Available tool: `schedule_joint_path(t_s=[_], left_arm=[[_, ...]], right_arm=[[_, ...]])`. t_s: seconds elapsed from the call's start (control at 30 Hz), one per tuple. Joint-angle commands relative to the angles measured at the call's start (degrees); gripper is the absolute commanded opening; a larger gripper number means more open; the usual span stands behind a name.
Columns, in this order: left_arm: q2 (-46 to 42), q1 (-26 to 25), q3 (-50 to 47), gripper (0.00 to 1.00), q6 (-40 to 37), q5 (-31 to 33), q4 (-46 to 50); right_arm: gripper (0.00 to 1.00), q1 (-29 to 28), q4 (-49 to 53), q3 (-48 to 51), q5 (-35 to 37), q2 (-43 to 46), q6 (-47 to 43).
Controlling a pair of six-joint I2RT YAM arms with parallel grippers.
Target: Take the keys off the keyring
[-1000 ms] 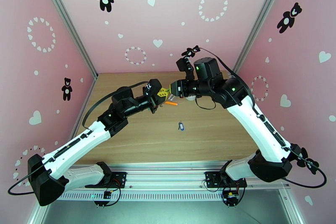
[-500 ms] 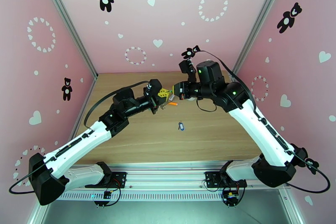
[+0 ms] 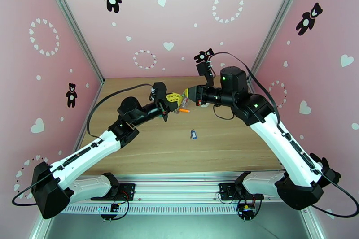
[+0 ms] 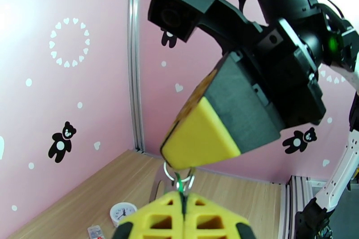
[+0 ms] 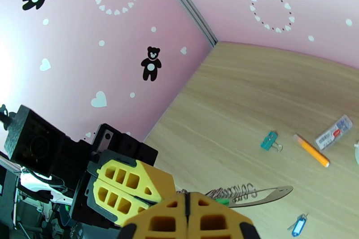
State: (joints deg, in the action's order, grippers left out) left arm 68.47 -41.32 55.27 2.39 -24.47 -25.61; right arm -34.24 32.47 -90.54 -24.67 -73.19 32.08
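So both arms are up over the back half of the table (image 3: 148, 150), noses practically together. The left gripper (image 3: 175, 99) and right gripper (image 3: 186, 94) meet tip to tip in the air, and the keyring (image 4: 178, 176) is pinched right between them. From the left wrist cam, that gripper's own yellow fingers (image 4: 157, 217) are pressed flat together, with the little metal rings poking straight out of the seam. There's a speck of green at the same spot, which looks like the green key (image 4: 180, 185), though it's too tiny to make out much. The right gripper's yellow tip comes down onto the top of those same rings, touching them. From the right wrist cam its fingers (image 5: 157, 222) are clamped tight too, and the coiled part of the keyring sticks out sideways just past the tips, along with a flat metal blade. A bit of green sits tucked under the coil. I can't tell exactly which link each side has. The blue key (image 3: 193, 134) is off on its own, lying flat on the wood nearer the arm bases, well apart from both grippers. Also lying around: an orange pen (image 5: 312, 150) below the grippers, a teal binder clip (image 5: 269, 140) just beside it, a small packet (image 5: 334, 132), and a little clock (image 4: 123, 211).
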Motion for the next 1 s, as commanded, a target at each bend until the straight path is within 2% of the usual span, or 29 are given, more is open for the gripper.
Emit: schedule_joint_path(t_s=[0.0, 0.1, 0.2, 0.27, 0.33, 0.43, 0.6, 0.63, 0.7, 0.8, 0.97], left_arm=[[-0.6, -0.9, 1.2, 0.00, 5.0, -6.9, -16.3], [-0.9, -1.4, 1.3, 0.00, 6.3, -7.7, -17.1], [-1.0, -2.0, 1.0, 0.00, 5.6, -6.3, -16.9], [-0.6, -2.0, 2.0, 0.00, 4.0, -5.1, -12.2], [-0.2, -2.2, 3.3, 0.00, 1.2, -3.8, -5.8], [-0.9, -2.2, 2.3, 0.00, -1.7, -0.7, -1.8], [-1.8, -2.2, 2.2, 0.00, -4.7, 5.1, 6.3], [-2.0, -2.1, 1.8, 0.02, -4.7, 5.6, 6.6], [-2.3, -2.1, 1.9, 0.14, -5.3, 6.5, 8.7], [-3.5, -2.1, 1.5, 0.24, -5.9, 7.6, 11.8], [-4.0, -2.1, 6.7, 0.29, -7.4, 4.8, 25.4]], right_arm=[[0.00, 1.8, -3.4, 2.6, -1.5, -1.4, -3.2], [0.00, 4.6, -6.4, 4.4, -5.3, -1.5, -1.6], [0.00, 4.7, -10.1, 5.2, -9.1, -1.9, 1.7], [0.00, 3.6, -13.0, 5.1, -12.1, -1.9, 3.0], [0.00, 1.9, -11.8, 3.7, -11.8, -1.2, 1.2], [0.00, 1.8, -6.7, 1.4, -11.2, -1.2, -1.3], [0.00, 1.7, -7.2, 1.4, -13.7, -0.6, 0.0], [0.00, 1.6, -7.2, 1.3, -14.1, -0.7, 0.2], [0.00, 1.6, -6.3, 1.2, -13.8, -0.7, 0.1], [0.00, 1.6, -3.7, 0.6, -11.8, -0.4, -0.7], [0.00, 1.2, -0.3, -0.1, -11.7, -0.7, -1.7]])
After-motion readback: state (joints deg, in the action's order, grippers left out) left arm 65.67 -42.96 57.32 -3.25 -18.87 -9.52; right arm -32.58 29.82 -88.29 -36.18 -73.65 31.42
